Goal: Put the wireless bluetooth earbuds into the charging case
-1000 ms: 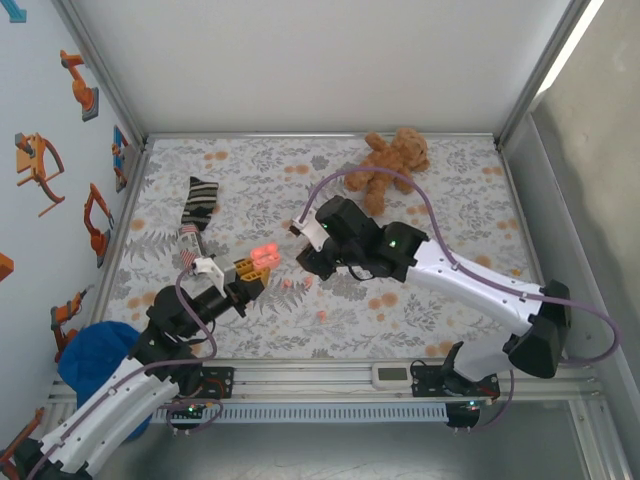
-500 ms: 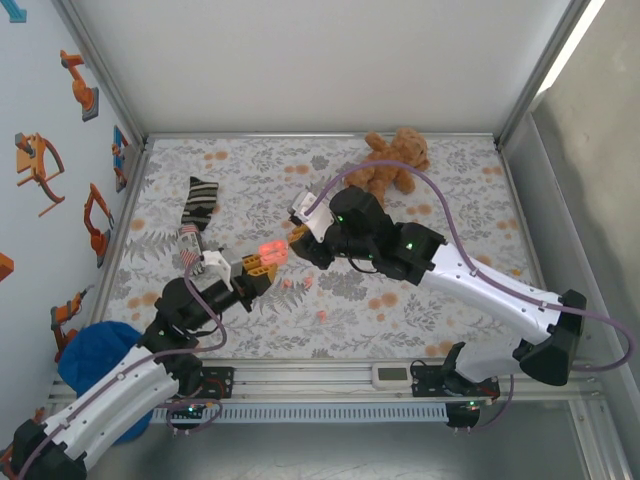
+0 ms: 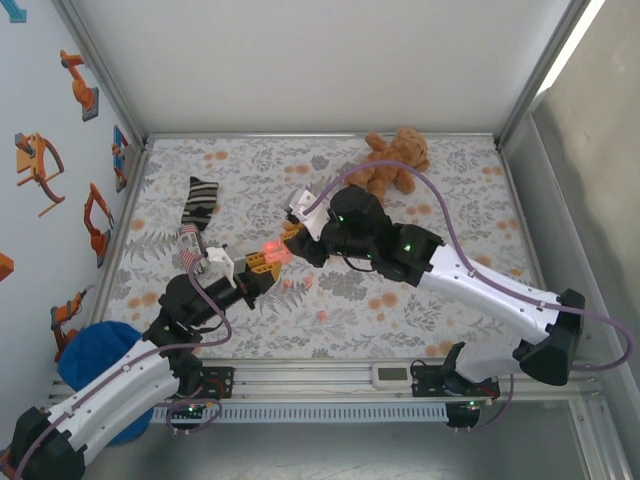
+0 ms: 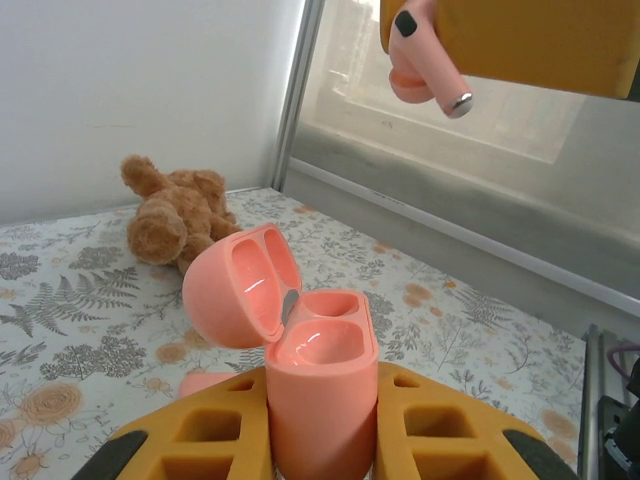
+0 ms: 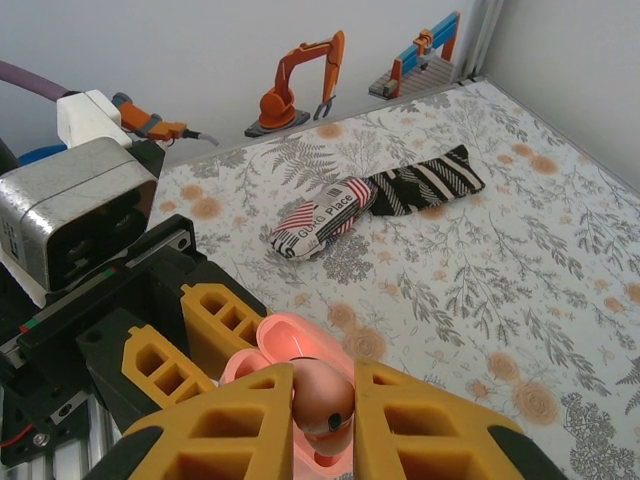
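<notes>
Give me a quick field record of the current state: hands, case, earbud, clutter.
left hand: shut on case, held upright
lid: open, wells look empty
right hand: shut on earbud, above the case, not yet inserted
loose earbuds: on the cloth, between the arms
clutter: teddy bear, sock

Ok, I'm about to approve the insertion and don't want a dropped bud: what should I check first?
1. Charging case clamped in left gripper: ok.
2. Lid swung open: ok.
3. Both sockets empty: ok.
4. Earbud held by right gripper, stem tip exposed: ok.
5. Earbud lined up over a socket: cannot tell; it hangs above the case, apart from it.
</notes>
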Available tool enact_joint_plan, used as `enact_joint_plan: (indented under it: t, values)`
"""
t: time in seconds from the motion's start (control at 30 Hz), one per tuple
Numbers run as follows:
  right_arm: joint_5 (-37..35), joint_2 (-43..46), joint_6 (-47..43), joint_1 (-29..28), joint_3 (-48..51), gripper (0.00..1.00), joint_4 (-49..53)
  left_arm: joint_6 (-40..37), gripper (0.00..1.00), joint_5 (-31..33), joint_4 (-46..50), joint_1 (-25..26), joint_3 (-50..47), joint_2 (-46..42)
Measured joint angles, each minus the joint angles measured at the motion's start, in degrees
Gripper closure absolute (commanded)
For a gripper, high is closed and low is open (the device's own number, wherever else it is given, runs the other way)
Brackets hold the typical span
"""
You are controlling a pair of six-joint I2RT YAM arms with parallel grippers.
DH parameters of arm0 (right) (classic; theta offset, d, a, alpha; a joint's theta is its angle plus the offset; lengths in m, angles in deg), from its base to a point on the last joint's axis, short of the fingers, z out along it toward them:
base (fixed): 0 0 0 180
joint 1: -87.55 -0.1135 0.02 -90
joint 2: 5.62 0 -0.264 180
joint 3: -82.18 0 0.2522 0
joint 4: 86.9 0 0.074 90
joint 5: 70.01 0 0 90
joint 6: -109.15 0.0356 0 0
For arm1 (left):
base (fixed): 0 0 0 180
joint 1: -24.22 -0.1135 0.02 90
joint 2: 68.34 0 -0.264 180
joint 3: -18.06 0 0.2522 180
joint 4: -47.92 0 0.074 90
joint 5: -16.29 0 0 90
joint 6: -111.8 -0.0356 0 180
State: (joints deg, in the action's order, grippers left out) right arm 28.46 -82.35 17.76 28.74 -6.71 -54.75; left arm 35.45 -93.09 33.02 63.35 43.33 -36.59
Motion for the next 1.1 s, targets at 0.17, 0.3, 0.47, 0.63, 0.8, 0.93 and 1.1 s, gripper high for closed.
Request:
enact_joint_plan:
  t: [0.17,0.3,0.47,0.63,0.8,0.93,1.1]
  values:
    - [-0.8,-0.6,0.0,-0.5,0.3,0.82,-0.6,0.1,1.0,-0.2,-0.7,0.3,0.1,0.5]
    - [-1.5,-1.3,0.0,-0.9,0.6,0.82,-1.0,0.1,1.0,-0.2,-1.1,0.3,0.3,1.0]
    - [-2.4,-2.5,0.0,-1.4,0.8,0.82,-1.1,0.1,1.0,-0.2,-1.6,0.6,0.5,1.4]
    - [-3.0,-3.4,0.0,-1.7,0.9,0.82,-1.2,0.1,1.0,-0.2,-1.8,0.6,0.5,1.4]
    - [-3.2,-4.2,0.0,-1.9,0.9,0.82,-1.1,0.1,1.0,-0.2,-1.8,0.7,0.5,1.4]
    - [-3.2,-4.7,0.0,-2.3,0.9,0.82,-1.1,0.1,1.0,-0.2,-1.8,0.8,0.6,1.4]
    - [-3.2,-5.3,0.0,-2.6,0.9,0.82,-1.1,0.1,1.0,-0.2,-1.8,1.0,0.6,1.4]
